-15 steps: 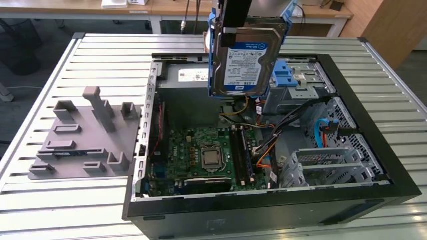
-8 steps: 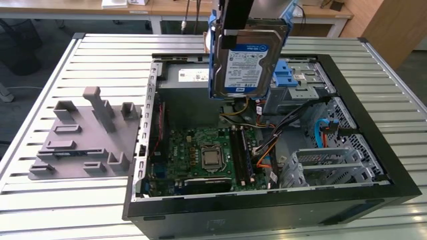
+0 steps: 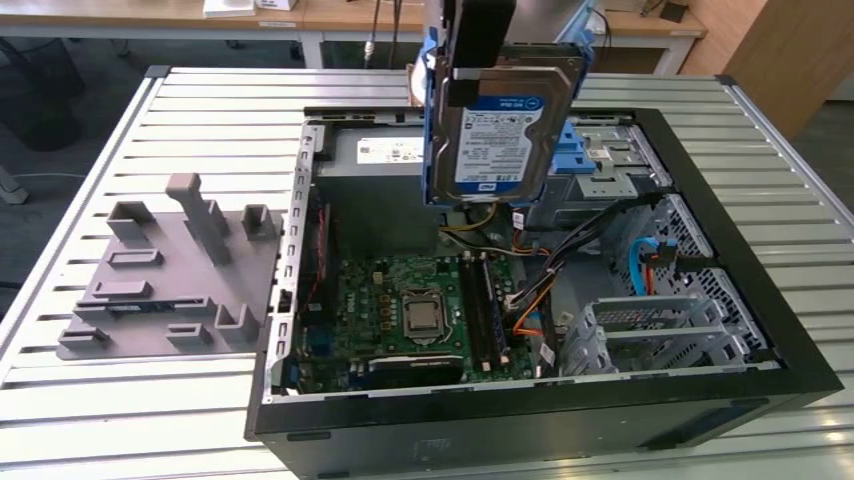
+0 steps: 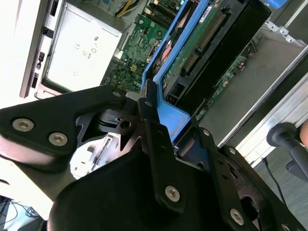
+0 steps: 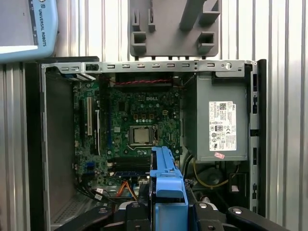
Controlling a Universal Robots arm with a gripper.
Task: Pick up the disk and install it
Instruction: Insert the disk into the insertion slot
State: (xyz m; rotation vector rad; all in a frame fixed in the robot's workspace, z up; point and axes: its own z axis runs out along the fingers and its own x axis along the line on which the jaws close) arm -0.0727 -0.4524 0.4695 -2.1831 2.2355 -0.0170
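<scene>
Hanging upright above the open case (image 3: 534, 430), the disk (image 3: 501, 140) sits pinched in the tool (image 3: 481, 85).

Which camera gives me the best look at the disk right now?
The exterior view: the disk shows its labelled face, hanging upright over the open computer case. The second wrist view shows its circuit-board side and blue rail edge-on; the first wrist view catches the rail's end.
</scene>
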